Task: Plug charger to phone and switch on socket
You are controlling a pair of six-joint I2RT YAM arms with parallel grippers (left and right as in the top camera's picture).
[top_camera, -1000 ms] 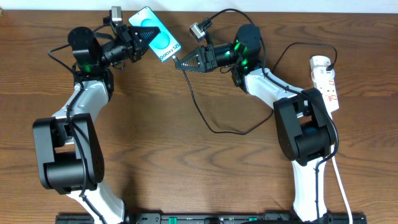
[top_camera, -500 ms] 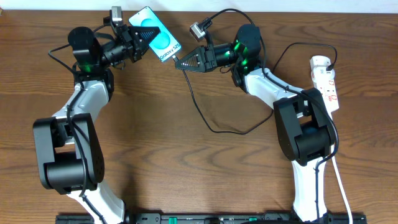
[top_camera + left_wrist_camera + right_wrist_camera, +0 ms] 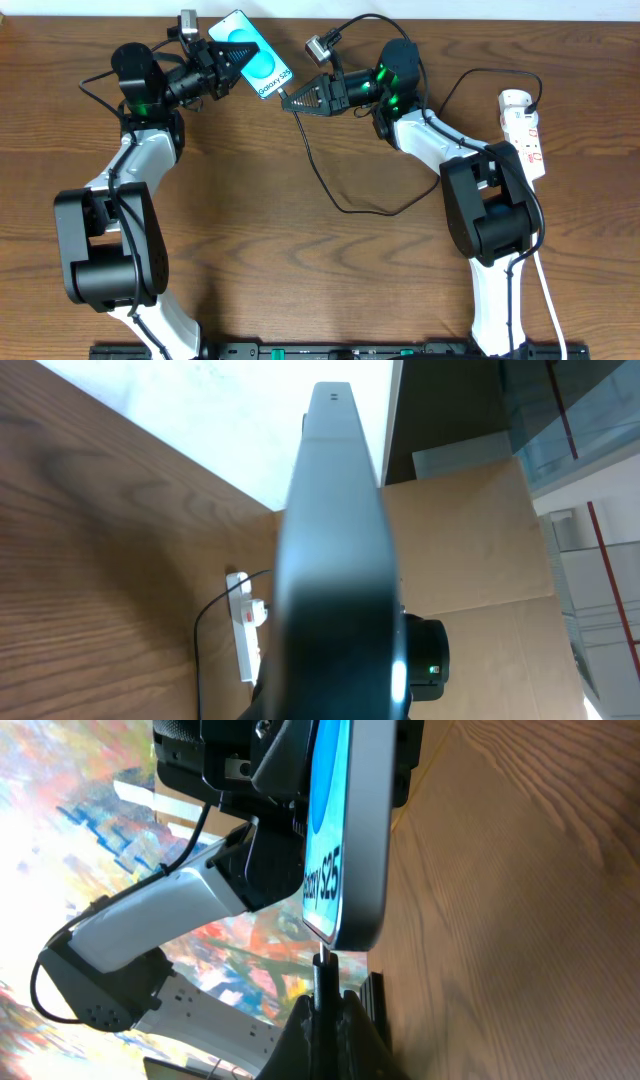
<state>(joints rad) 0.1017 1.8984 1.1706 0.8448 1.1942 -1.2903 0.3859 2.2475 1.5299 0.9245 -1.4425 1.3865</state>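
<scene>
Overhead view: the left arm reaches to the far edge of the table [image 3: 300,280]. The left gripper [image 3: 218,62] is clamped on the middle of the phone [image 3: 252,52], which is held clear of the surface with its lit cyan screen facing up and its white strip pointing toward the right arm. The right gripper [image 3: 290,99] points at that strip end and pinches the tip of the charger [image 3: 335,195]. The black cable drops from the tip, loops across the wood and rises to the far end of the socket [image 3: 524,130]. The socket lies along the right edge, and its white cord [image 3: 548,290] runs toward the near edge. Whether the cable's plug is seated in the socket cannot be told.

Left wrist view: the phone [image 3: 335,540] appears edge-on and blurred, filling the centre of the picture. The socket [image 3: 243,635] lies well beyond it on the table [image 3: 90,560], with a black cable reaching it. The gripper's own fingers do not show.

Right wrist view: the phone [image 3: 358,830] stands edge-on with "S25" legible. The right gripper [image 3: 325,1020] is pressed together on the charger [image 3: 321,975], whose tip touches the phone's lower end. How far it is inserted cannot be told. The left arm [image 3: 150,925] shows behind.
</scene>
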